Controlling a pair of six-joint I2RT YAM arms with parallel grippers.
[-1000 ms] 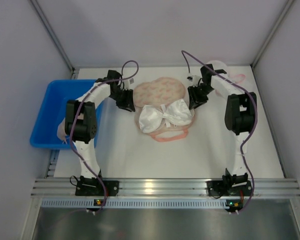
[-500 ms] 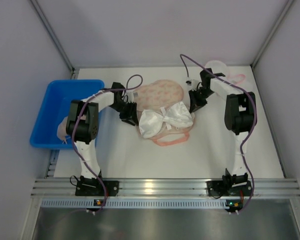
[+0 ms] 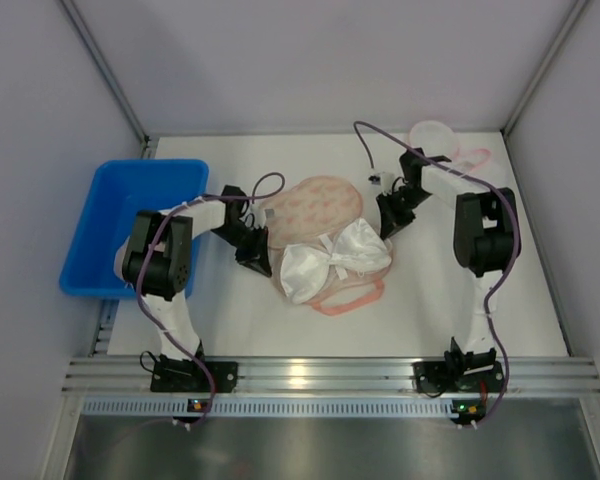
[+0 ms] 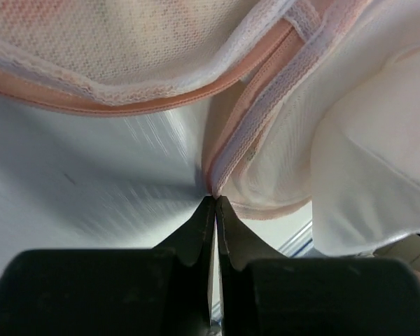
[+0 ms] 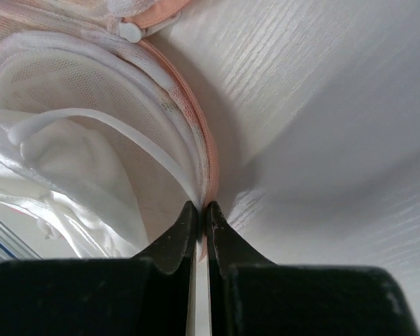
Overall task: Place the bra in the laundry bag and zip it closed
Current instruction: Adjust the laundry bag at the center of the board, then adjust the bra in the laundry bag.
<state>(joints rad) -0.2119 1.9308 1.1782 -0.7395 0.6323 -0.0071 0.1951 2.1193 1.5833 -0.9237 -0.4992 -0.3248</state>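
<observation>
At the far left, your left arm crosses the near corner of the blue bin (image 3: 130, 215) and covers part of a pale cloth lying there, so you cannot tell what that is. The left claw (image 3: 258, 260) is closed, its fingertips (image 4: 201, 218) meeting right where the pink trim of the laundry bag (image 3: 315, 198) runs down to them. It looks pinched on that trim, though how much cloth is caught is hard to make out. The bag lies open on the counter (image 3: 380, 330) between your two claws. The white bra (image 3: 335, 258) rests on its near half, uncovered, with the pink rim curving round its near side. What lies beneath the bra is hidden. The right claw (image 3: 388, 222) is shut on the bag's right edge; in its wrist view the pink trim runs in between the tips, and the zip pull (image 5: 129, 31) sits farther along that edge. At the far right corner a pale round item (image 3: 435, 135) is too small to identify. Compared with a second ago, the left claw has come from the bag's far left edge toward you, and the bag and bra have shifted nearer and turned, so the bra's right cup now sits farther from you than its left cup.
</observation>
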